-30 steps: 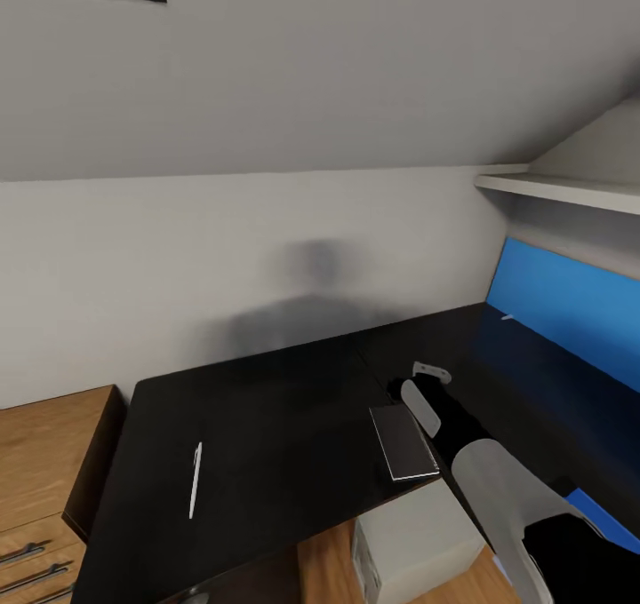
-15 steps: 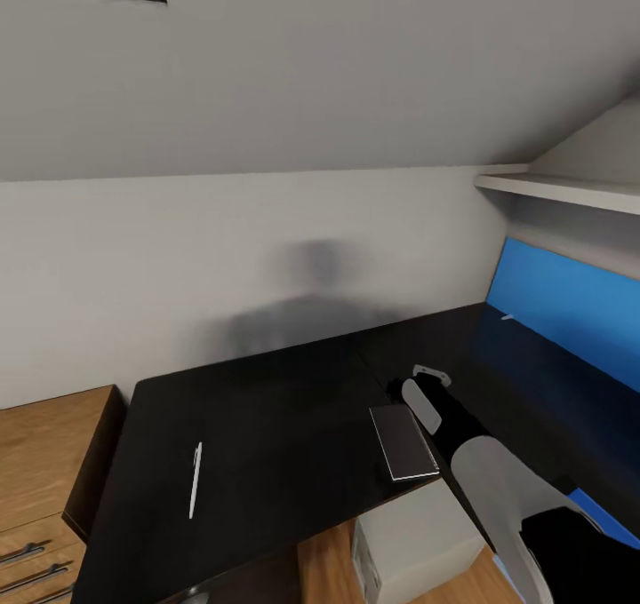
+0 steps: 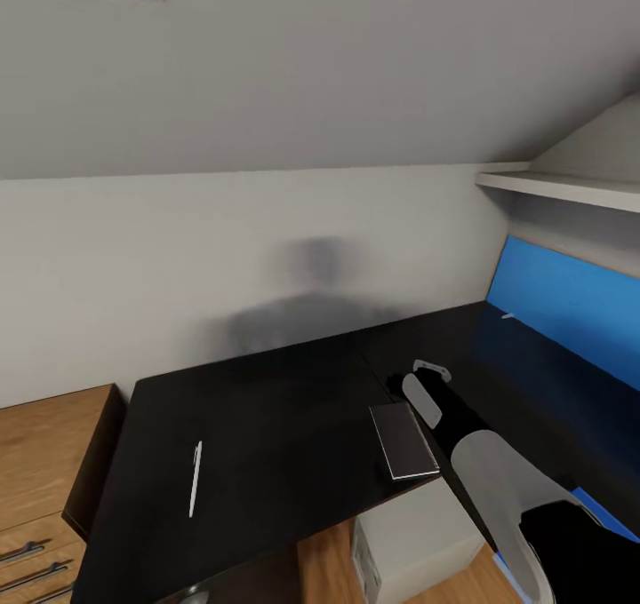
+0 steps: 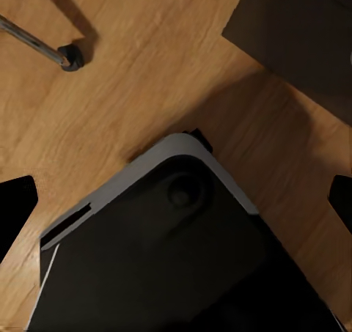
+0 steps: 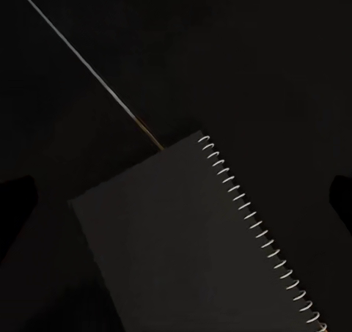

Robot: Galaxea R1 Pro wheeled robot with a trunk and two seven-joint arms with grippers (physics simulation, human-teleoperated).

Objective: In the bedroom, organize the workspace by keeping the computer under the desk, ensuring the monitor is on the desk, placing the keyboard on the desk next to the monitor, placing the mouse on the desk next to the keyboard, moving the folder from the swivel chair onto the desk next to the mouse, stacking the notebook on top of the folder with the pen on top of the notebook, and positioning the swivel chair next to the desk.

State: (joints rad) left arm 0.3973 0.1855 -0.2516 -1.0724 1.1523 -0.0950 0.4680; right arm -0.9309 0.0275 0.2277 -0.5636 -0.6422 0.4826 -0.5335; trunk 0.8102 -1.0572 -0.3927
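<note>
The glossy black counter (image 3: 267,426) spans the middle of the head view, running from a light-wood dresser (image 3: 44,471) at the left to the corner at the right, where a long blue panel (image 3: 569,306) lines the wall under a white shelf (image 3: 560,188). Below the counter's near edge, toward the right, the light grey computer (image 3: 418,542) stands on the wood floor (image 3: 324,568), tucked partly under the counter. The right arm (image 3: 498,480) reaches forward from the lower right corner of the head view over the counter, its white and black forearm ending above the surface just beside the notebook (image 3: 404,441). The notebook lies flat near the counter's front edge, black-covered with a pale page edge facing the robot; in the right wrist view its spiral binding runs along one side (image 5: 220,251), and the right tool (image 5: 176,193) hangs over it with the dark fingertips (image 5: 16,200) showing at both picture edges, spread wide and gripping nothing. The white pen (image 3: 196,480) lies on the counter well apart from the notebook, toward the left end. In the left wrist view the left tool (image 4: 176,200) points down at the wood floor, fingertips (image 4: 15,207) set far apart and empty, above a dark rounded body with a grey rim that I cannot identify (image 4: 169,251); a chrome leg with a caster (image 4: 67,56) shows nearby.
</note>
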